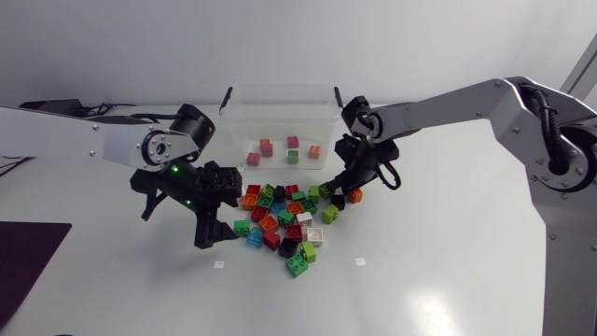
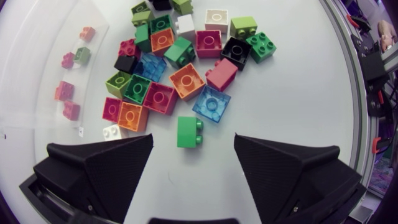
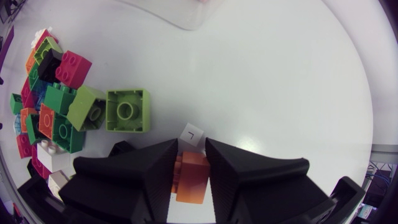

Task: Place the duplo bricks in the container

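black and spread wide, the left gripper [image 1: 217,213] hangs low over the desk [image 1: 420,271] and touches nothing. a green brick [image 2: 188,132] lies on its side between and just ahead of its fingers, a little apart from the pile of bricks [image 1: 284,217]. these bricks look light, rigid and smooth-walled, so i judge the flat opposite sides the place to pinch, not the studs. behind the pile stands the clear container [image 1: 238,121], with a few bricks in it. further right, the right gripper [image 3: 191,148] is nearly closed, clamping an orange brick [image 3: 191,180] by its studded side and its underside, beside the pile's edge and near the container. whether that brick is off the desk i cannot tell.
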### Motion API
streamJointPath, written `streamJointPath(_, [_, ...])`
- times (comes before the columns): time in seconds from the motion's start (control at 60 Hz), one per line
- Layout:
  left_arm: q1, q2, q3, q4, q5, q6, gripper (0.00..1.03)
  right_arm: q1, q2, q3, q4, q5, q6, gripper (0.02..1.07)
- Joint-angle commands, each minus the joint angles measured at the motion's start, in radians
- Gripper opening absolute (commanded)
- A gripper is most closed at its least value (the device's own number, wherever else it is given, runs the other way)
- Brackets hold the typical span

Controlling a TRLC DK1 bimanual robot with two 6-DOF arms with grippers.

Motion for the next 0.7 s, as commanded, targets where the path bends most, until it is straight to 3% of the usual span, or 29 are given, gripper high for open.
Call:
streamJointPath(0.0, [0.005, 0.057, 0.035, -0.014, -0.005, 0.037, 0.97, -0.012, -0.01, -0.043, -0.022, -0.002, -0.016, 0.25])
streamJointPath(0.167, [0.004, 0.126, 0.064, -0.009, -0.005, 0.037, 0.96, -0.023, -0.08, -0.099, -0.01, 0.002, -0.028, 0.25])
streamJointPath(0.333, [0.004, 0.18, 0.097, -0.006, -0.005, 0.037, 0.87, -0.023, -0.155, -0.152, -0.005, 0.008, -0.034, 0.25])
streamJointPath(0.467, [0.005, 0.218, 0.114, -0.003, -0.005, 0.038, 0.64, -0.023, -0.229, -0.183, -0.008, 0.016, -0.039, 0.25])
streamJointPath(0.567, [0.005, 0.229, 0.116, -0.001, -0.005, 0.038, 0.38, -0.024, -0.284, -0.186, -0.016, 0.017, -0.042, 0.25])
streamJointPath(0.683, [-0.004, 0.232, 0.105, -0.003, -0.006, 0.046, 0.36, -0.03, -0.339, -0.163, -0.031, 0.017, -0.045, 0.25])
